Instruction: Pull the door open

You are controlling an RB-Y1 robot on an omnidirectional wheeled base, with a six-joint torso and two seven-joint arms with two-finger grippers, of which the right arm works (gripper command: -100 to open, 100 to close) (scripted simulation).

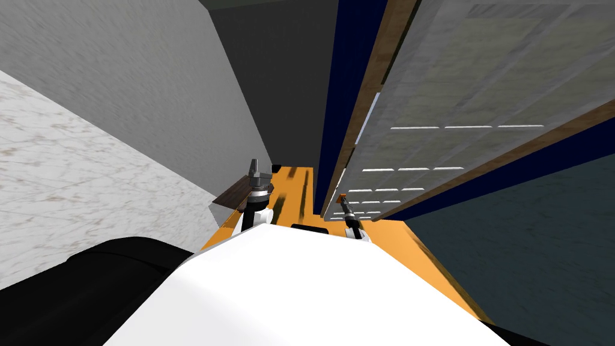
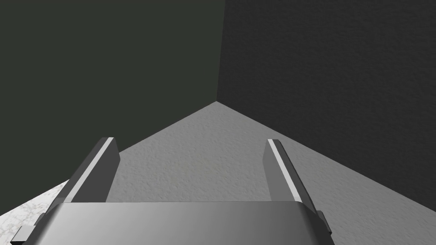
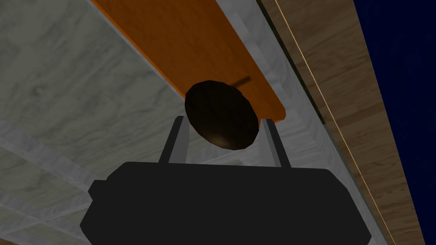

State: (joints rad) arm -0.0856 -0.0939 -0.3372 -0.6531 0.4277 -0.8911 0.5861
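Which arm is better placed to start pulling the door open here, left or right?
Right. The right gripper has its fingers against the sides of the dark round knob on the door, so it seems ready to pull. The left gripper is open, raised away from the door.

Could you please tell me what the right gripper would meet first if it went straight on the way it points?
The dark round knob: it sits in the right gripper, whose fingers seem to press its sides. Behind it lie the orange plate and the pale door.
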